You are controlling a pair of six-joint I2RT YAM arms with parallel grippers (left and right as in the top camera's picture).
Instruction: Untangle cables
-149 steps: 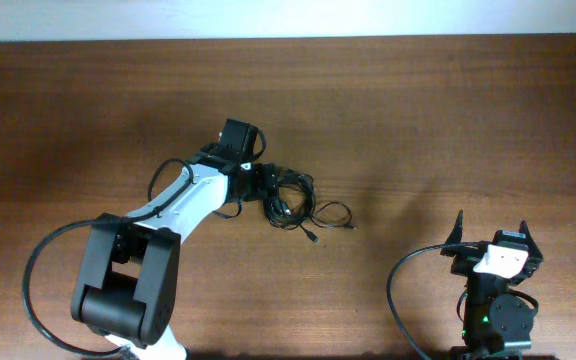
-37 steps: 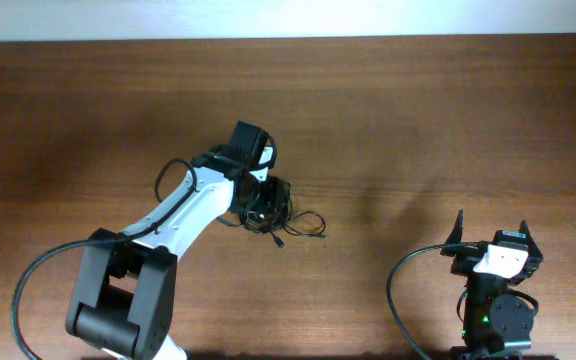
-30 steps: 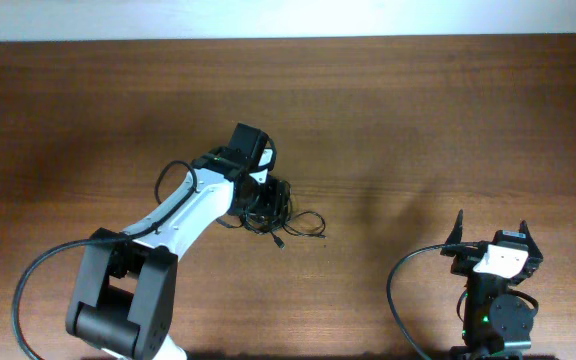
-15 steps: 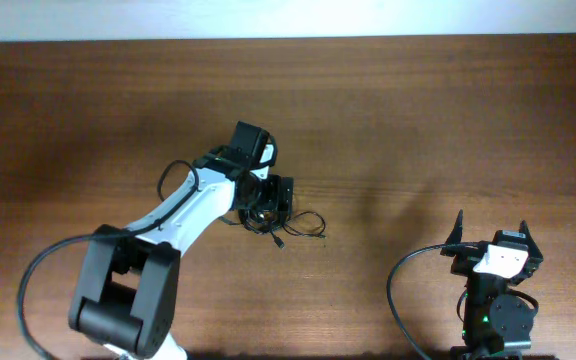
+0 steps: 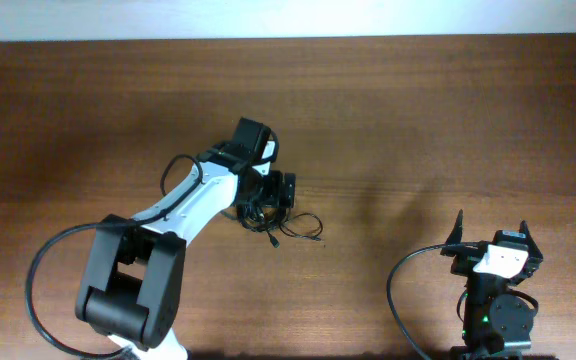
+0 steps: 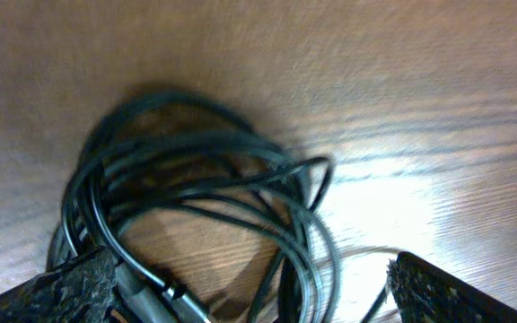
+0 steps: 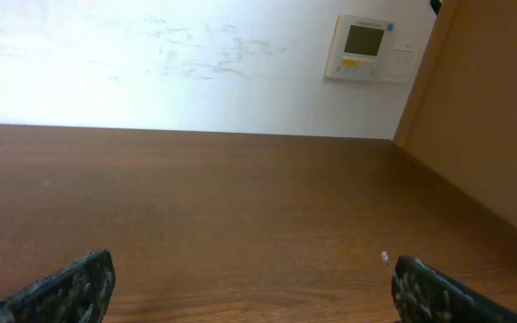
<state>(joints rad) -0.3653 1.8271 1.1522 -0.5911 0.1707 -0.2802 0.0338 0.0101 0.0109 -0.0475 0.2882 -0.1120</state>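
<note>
While the left gripper (image 5: 272, 192) hangs over the cables (image 5: 268, 214), its fingers stand wide apart and clamp nothing. The left wrist view has one fingertip (image 6: 70, 285) in the bottom-left corner and the other in the bottom-right corner. The cables (image 6: 187, 175) lie between them on the wood, coiled in a messy oval of several overlapping thin black loops. Whether either fingertip touches a strand is unclear. A small plug end (image 6: 167, 291) shows near the left fingertip.

From overhead, the bundle sits left of the middle of the table (image 5: 418, 120), partly hidden under the gripper. A loose thin loop (image 5: 308, 226) trails out of it to the right. The left arm (image 5: 193, 200) reaches from the near-left edge diagonally up to the bundle.

The right gripper (image 5: 493, 232) is near the front-right edge, well apart from the cables, with its fingers spread and nothing held. The right wrist view has both of its fingertips (image 7: 70, 285) in the bottom corners, with bare table (image 7: 196, 206), a white wall (image 7: 151, 72) and a wall control panel (image 7: 366, 45) beyond.
</note>
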